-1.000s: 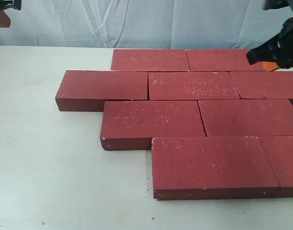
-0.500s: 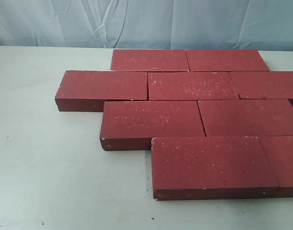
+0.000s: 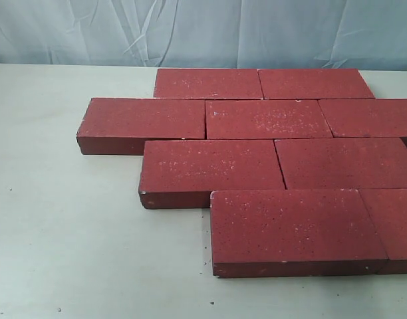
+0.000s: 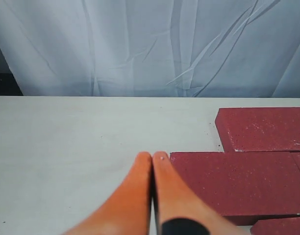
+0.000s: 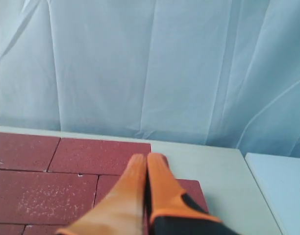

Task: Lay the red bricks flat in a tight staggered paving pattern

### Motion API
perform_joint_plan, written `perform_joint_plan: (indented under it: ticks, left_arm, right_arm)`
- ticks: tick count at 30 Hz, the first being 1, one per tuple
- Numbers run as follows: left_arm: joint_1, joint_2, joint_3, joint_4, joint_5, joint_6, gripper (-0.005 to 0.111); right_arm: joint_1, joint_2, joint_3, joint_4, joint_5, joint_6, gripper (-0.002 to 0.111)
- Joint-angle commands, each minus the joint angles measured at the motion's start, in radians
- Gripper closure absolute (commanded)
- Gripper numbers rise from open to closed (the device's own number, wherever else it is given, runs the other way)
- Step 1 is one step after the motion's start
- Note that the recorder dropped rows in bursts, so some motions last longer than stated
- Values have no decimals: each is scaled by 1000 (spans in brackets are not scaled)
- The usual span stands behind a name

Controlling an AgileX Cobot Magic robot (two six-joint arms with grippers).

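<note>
With my left gripper (image 4: 152, 156) and right gripper (image 5: 147, 157) both clenched on nothing, the bricks (image 3: 213, 166) lie flat in four tight staggered rows toward the counter's (image 3: 70, 232) right edge, so paving looks finished.

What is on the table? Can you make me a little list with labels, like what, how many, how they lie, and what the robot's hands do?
what: red bricks
how many: nine in view, some cut off at the picture's edge
how they lie: flat, in four rows close together, each row shifted sideways from the next
under them: pale table
behind: light blue cloth
left gripper: shut, holding nothing
right gripper: shut, holding nothing
</note>
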Motion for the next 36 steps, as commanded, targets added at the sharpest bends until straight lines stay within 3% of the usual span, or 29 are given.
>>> perform_joint_plan:
  ticks: [1,15,18,20,24,28,36]
  left_arm:
    - [-7,-8,4,-2,-15,-1,107]
    - [-7,-8,4,-2,-15,-1,107]
    - [-7,-8,4,-2,-15,-1,107]
    - [-7,-8,4,-2,-15,-1,107]
    - [-7,-8,4,-2,-15,-1,107]
    - [-7,-8,4,-2,-15,-1,107]
    - [-7,-8,4,-2,-15,-1,107]
  right_arm:
    - [-4,-113,57,2,-12,1,109]
    - [-4,-212,59,-11,-9,8,109]
    - [-4,-216,59,0,76,41,109]
    - [-4,-221,112,0,105,117,109]
    - [-4,-400,426,-11,-156,173,109]
    - [-4,-557,621,-5,-182,186,109]
    - [-4,-628,709,-5,-159,186,109]
